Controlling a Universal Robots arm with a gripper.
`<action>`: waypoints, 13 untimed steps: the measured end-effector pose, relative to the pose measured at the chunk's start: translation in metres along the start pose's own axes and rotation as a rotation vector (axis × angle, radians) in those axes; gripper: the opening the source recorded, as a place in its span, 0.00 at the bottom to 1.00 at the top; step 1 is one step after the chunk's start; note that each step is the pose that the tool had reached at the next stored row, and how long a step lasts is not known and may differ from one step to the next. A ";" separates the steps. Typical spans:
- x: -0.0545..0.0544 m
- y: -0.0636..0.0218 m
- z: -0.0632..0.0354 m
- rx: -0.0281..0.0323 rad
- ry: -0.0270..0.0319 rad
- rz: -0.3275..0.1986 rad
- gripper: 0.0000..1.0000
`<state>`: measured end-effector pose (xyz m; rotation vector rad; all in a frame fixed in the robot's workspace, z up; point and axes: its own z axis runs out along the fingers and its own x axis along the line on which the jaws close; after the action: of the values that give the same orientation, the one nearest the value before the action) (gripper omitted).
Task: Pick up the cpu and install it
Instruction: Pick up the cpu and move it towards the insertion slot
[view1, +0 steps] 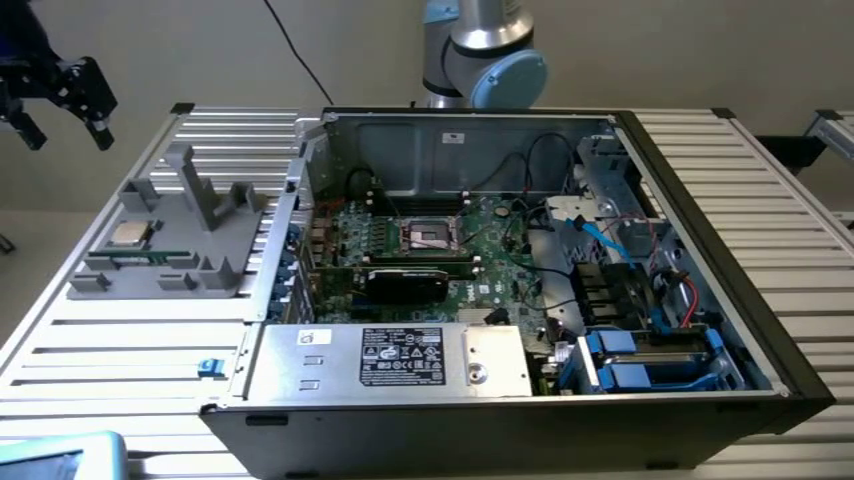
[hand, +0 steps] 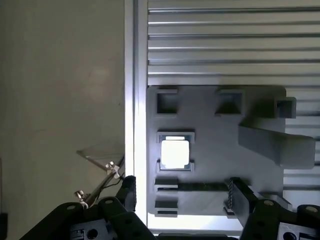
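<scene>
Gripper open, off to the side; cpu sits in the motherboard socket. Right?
Not quite. The cpu lies on the grey holder beside the case, not in the socket, as the exterior view shows. The gripper is open, off to the side.

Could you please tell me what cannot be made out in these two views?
- cpu, wrist view: glare whitens its top, so any markings are unreadable.
- end effector, exterior view: partly cut off by that view's left edge.
- socket, exterior view: too small to tell whether its latch is open.
- power supply label, exterior view: text too small to read.
</scene>
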<state>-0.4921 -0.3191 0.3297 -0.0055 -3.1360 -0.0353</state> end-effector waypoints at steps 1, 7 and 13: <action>0.000 0.0000 0.0018 0.0001 0.0001 0.000 0.84; 0.000 -0.0013 0.0126 0.0000 0.0001 0.000 0.84; 0.000 -0.0020 0.0234 -0.0048 0.0001 -0.001 0.84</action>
<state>-0.4920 -0.3205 0.3062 -0.0044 -3.1358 -0.0428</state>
